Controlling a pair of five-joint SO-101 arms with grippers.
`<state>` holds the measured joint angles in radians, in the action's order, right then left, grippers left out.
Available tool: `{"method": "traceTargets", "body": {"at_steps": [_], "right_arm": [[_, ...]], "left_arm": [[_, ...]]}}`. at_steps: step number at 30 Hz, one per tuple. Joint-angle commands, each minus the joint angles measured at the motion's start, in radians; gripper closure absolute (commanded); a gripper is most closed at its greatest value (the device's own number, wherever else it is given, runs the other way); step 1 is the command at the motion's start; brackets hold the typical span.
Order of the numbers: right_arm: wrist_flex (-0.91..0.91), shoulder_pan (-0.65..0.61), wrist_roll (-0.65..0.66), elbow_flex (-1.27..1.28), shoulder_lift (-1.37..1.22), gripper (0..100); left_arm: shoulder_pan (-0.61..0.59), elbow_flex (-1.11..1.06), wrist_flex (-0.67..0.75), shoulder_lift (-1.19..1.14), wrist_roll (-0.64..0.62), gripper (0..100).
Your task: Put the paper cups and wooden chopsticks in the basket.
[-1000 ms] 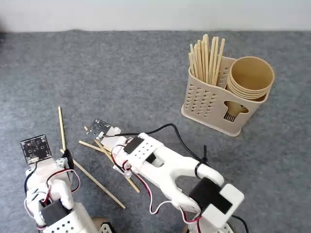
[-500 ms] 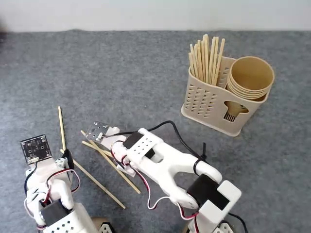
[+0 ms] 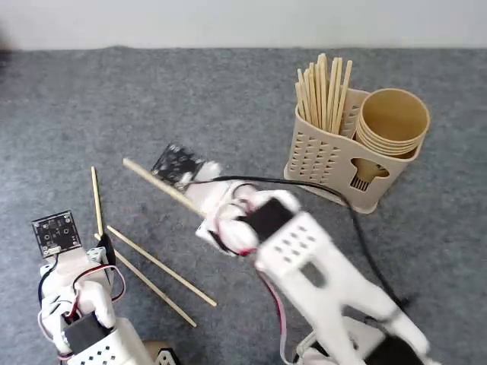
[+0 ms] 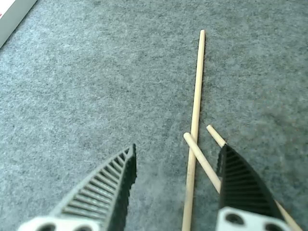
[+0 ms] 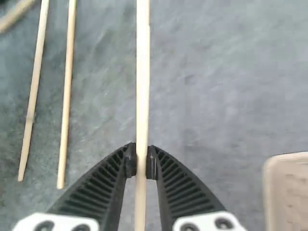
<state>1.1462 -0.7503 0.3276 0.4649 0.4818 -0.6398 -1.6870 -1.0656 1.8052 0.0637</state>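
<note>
1. One wooden chopstick (image 5: 142,72) is clamped between the right fingers (image 5: 155,166), its length extending beyond their tips.
2. The left fingers (image 4: 120,178) are held spread; three loose chopsticks (image 4: 195,96) are seen on the carpet (image 4: 96,72) between and beyond them.

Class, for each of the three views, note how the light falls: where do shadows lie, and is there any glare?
High view: soft, even light, no glare; a thin dim shadow hugs the foot of the basket. Left wrist view: the loose chopsticks cast faint, narrow shadows on the carpet. Right wrist view: the held chopstick in the right gripper looks bright, without hard shadow.
</note>
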Motion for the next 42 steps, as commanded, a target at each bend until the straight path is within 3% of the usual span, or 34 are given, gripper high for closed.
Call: {"method": "traceTargets", "body": {"at_steps": [1,10,17,31,38,42], "right_arm": [[-0.005,0.064,0.069,-0.055,0.185,98.9],[-0.102,0.254,0.083,-0.250,0.308,98.9],[-0.404,0.401,0.077,-0.276,0.306,98.9],[-1.124,0.533,0.074,0.201,0.305,98.9],[-1.201,0.630,-0.141,0.307,0.223,98.0],[-1.199,0.645,-0.192,0.304,0.137,85.2]], "left_arm": [[-0.002,0.004,0.014,0.015,-0.003,74],[-0.002,0.004,0.014,0.015,-0.003,74],[-0.002,0.004,0.014,0.015,-0.003,74],[-0.002,0.004,0.014,0.015,-0.003,74],[-0.002,0.004,0.014,0.015,-0.003,74],[-0.002,0.004,0.014,0.015,-0.003,74]]}}
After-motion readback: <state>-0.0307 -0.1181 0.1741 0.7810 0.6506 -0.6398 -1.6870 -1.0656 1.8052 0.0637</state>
